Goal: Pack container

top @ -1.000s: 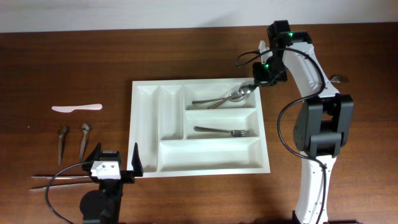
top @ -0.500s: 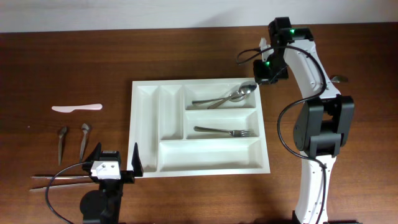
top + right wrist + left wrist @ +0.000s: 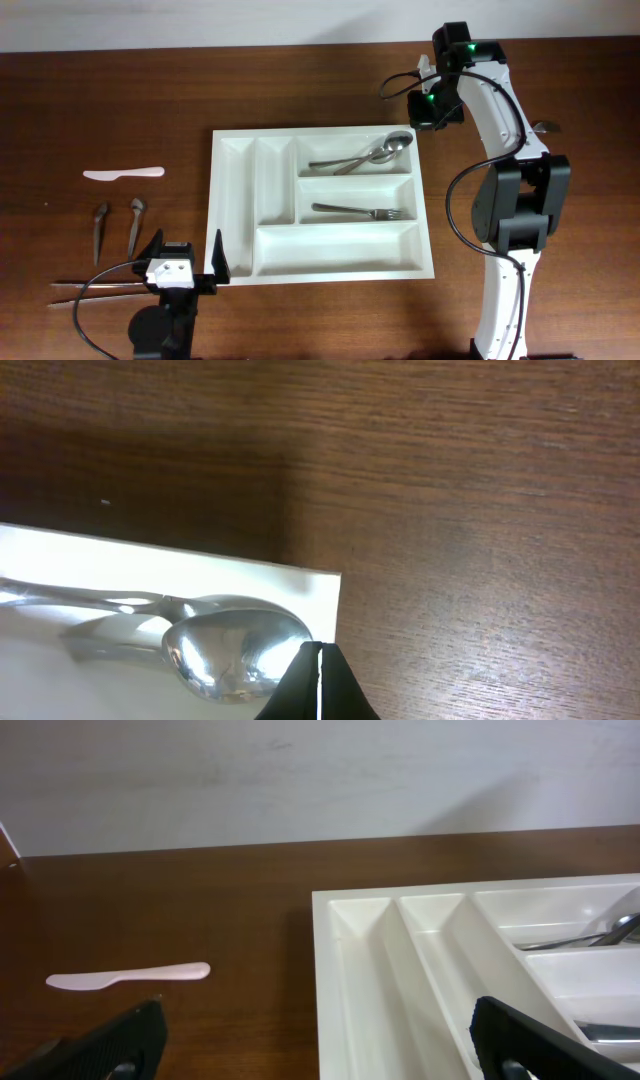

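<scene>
Right wrist: right gripper (image 3: 317, 682) closed, seemingly over spoon (image 3: 235, 647); overhead hides jaws.

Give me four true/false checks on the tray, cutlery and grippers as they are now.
1. The silver metal fork lies in the middle short compartment of the large white plastic cutlery tray. True.
2. The tray's long bottom compartment holds a spoon. False: it is empty; the silver metal spoons lie in the top short compartment.
3. The right gripper is shut and holds nothing. True.
4. The left gripper grips the pale pink plastic knife. False: it is open, and the knife lies on the brown wooden table.
</scene>
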Controlling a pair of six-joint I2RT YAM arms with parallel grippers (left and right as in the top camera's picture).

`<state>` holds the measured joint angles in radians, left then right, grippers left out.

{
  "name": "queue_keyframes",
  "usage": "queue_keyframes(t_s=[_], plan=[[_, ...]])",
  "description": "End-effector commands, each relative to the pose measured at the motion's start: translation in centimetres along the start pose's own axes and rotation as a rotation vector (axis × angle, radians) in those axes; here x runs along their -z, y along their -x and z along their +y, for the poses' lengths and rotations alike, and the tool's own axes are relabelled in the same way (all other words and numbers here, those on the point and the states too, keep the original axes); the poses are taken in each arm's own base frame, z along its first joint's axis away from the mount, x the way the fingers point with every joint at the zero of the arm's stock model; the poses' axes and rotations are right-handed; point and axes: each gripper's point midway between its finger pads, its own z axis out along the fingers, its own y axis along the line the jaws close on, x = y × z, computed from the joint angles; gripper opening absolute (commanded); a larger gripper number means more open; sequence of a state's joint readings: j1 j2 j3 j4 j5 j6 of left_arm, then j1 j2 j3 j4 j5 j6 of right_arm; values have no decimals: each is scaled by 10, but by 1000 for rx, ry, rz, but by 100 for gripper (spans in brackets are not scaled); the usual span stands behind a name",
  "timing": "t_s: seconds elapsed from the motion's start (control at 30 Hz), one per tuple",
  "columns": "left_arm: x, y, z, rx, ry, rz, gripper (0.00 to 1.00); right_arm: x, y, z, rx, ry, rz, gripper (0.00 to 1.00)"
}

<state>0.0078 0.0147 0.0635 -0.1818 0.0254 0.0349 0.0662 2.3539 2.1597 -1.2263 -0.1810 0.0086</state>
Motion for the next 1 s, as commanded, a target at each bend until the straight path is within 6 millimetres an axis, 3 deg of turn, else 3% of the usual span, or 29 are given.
queue_keyframes(t_s=[0.0,0.47,0.97], plan=[[0,-2,2,-15,11,-2,99,-1,4,1,1,-11,-8,4],[0,-2,2,-15,11,-2,99,-1,4,3,2,-1,-8,4],[0,-2,2,-15,11,-2,99,-4,4,22,31,38,-7,4]])
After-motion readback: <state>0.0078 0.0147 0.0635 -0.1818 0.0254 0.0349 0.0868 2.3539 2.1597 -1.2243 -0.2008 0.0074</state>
